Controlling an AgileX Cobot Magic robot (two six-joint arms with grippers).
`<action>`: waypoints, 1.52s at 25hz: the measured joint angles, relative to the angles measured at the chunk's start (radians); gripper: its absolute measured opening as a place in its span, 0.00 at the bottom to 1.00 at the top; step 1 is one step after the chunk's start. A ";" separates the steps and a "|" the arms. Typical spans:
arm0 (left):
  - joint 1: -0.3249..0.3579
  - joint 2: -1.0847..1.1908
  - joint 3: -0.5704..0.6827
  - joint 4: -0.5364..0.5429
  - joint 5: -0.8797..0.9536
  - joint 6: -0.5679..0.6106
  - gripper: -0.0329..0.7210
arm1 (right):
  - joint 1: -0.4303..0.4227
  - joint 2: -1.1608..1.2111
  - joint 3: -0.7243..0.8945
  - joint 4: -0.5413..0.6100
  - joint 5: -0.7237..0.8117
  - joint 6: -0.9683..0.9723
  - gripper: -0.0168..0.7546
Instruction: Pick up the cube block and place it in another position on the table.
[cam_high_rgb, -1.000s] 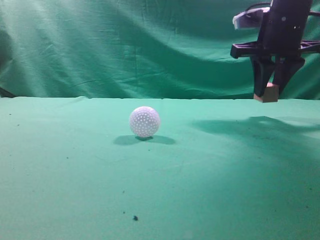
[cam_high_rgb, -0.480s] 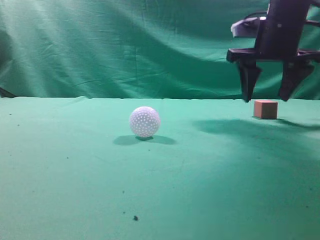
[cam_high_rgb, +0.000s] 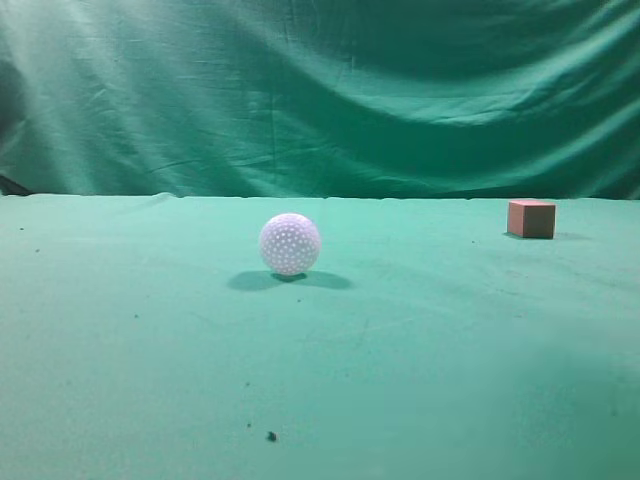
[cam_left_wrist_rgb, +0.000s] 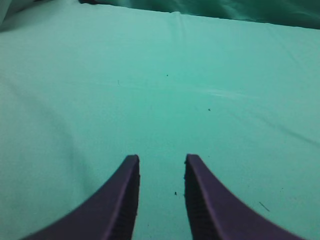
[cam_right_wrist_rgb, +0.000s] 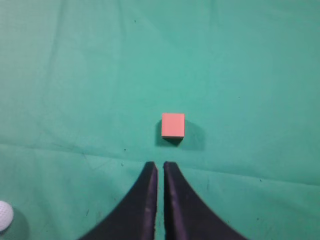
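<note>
A: Two objects are sitting on the table (cam_high_rgb: 150, 350) right now: the cube block (cam_high_rgb: 531, 218) far over on the right, close to the back edge near the backdrop curtain (cam_high_rgb: 320, 90), and the white ball (cam_high_rgb: 290, 243) nearer the middle. They are lying well apart.

B: Is anything gripping the cube?

A: Nothing is touching it. In the right wrist view the cube block (cam_right_wrist_rgb: 173, 125) is resting flat on the cloth, just ahead of the right gripper (cam_right_wrist_rgb: 160, 167), whose fingers are sitting almost together with only a thin slit between them, holding nothing. The ball is peeking in at that view's lower left corner.

B: And the other arm?

A: The left gripper (cam_left_wrist_rgb: 161, 165) is hanging over bare cloth, its fingers standing a narrow gap apart, also holding nothing. Neither arm is showing in the exterior view.

B: So how far along are we judging this?

A: I am reading it as essentially finished: the cube is standing free and square on the table with both grippers clear of it. If this spot is the new position, nothing is looking left to do.
</note>
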 joint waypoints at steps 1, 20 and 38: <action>0.000 0.000 0.000 0.000 0.000 0.000 0.39 | 0.000 -0.066 0.048 0.004 -0.001 0.007 0.02; 0.000 0.000 0.000 0.000 0.000 0.000 0.39 | 0.000 -0.889 0.589 0.018 -0.069 0.037 0.02; 0.000 0.000 0.000 0.000 0.000 0.000 0.39 | -0.213 -1.240 1.265 -0.065 -0.602 -0.002 0.02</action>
